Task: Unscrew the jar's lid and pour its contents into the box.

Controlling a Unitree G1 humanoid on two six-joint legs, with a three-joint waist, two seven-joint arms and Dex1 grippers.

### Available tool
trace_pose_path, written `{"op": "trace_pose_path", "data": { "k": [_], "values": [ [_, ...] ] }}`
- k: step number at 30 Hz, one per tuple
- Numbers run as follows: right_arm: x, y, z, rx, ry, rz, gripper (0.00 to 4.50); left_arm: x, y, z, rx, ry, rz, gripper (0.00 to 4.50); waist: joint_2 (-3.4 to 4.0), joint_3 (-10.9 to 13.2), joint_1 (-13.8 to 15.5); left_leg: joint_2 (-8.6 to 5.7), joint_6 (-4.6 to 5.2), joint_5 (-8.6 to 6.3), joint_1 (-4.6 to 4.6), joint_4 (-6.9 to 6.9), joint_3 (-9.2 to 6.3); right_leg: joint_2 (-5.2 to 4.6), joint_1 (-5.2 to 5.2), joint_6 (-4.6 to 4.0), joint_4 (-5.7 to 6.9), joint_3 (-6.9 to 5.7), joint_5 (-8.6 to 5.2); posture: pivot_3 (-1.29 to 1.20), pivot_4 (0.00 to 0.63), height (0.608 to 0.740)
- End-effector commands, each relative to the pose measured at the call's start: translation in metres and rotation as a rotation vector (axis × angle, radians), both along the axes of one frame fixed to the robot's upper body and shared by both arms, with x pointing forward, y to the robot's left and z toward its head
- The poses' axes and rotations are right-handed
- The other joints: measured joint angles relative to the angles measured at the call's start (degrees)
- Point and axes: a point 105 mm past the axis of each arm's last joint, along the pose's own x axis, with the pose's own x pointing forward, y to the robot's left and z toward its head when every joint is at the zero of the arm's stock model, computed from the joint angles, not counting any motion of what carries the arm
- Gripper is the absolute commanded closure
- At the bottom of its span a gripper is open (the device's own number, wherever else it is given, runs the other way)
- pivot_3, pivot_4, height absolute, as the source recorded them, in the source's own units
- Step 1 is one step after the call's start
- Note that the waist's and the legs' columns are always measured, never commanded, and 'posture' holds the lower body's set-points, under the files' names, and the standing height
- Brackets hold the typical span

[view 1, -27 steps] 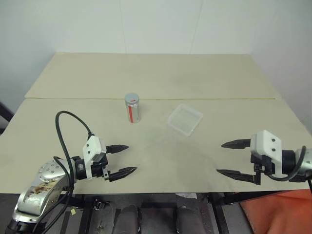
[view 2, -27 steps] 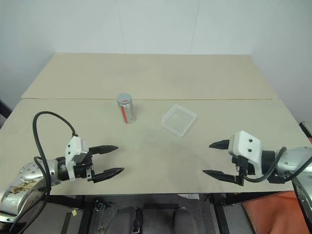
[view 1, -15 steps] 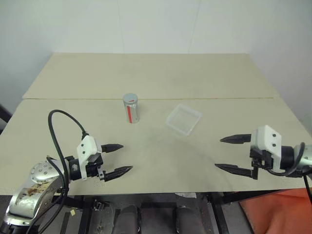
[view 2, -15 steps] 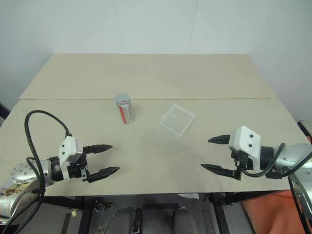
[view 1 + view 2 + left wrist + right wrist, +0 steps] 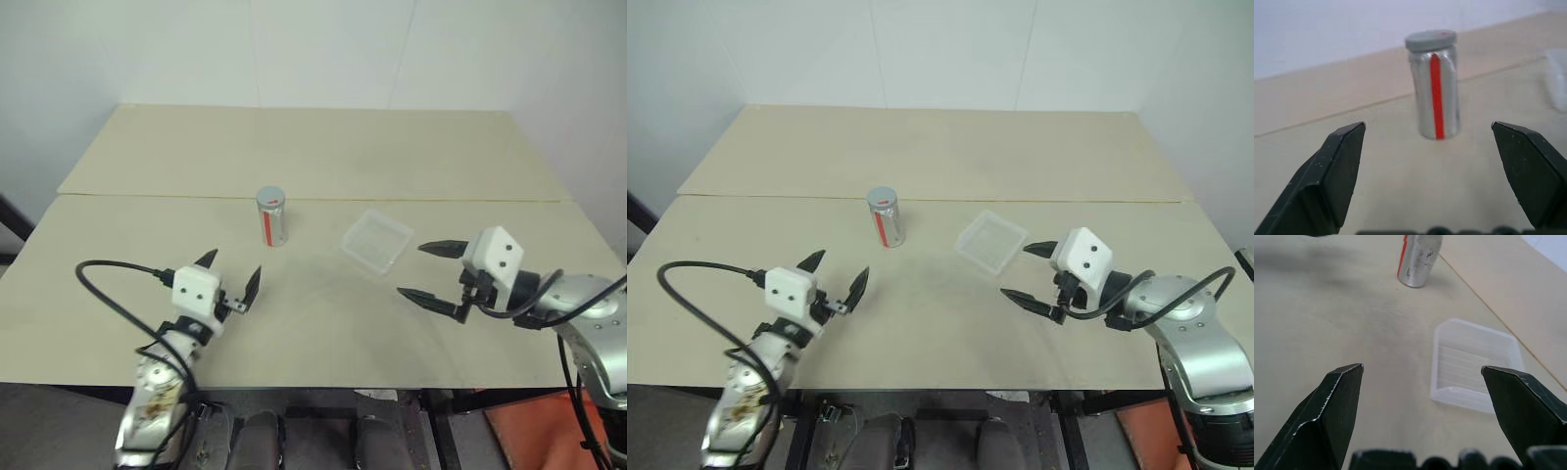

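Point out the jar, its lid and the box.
jar (image 5: 1436,93): left wrist view, on its red stripe.
lid (image 5: 1430,38): left wrist view, on its grey rim.
box (image 5: 1472,363): right wrist view, on its clear floor.

Each gripper has two black pointy fingers on a white block. The left gripper has a black cable looping behind it, and the right gripper sits on a shiny silver arm. The left arm is silver too, with brown marks.
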Motion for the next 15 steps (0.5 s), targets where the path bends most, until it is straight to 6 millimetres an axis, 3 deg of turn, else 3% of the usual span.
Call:
{"op": "trace_pose_path", "data": {
  "k": [1,15],
  "values": [
    [0.001,0.005,0.015,0.002,-0.069,-0.004,0.0,0.016,-0.01,0.007,-0.011,-0.085,0.03,0.02,0.0,0.0,-0.01,0.0,0.0,0.0,0.0,0.01,-0.01,0.0,0.02,0.0,0.0,-0.01,0.01,0.0,0.15,0.74],
    [0.002,0.004,0.016,-0.022,-0.099,-0.071,0.0,0.058,-0.025,-0.006,0.02,-0.117,0.023,0.02,0.0,0.0,-0.05,0.0,0.01,0.0,-0.04,0.01,-0.04,0.03,-0.03,0.01,0.01,-0.04,0.01,0.0,0.15,0.74]
  ]
}}
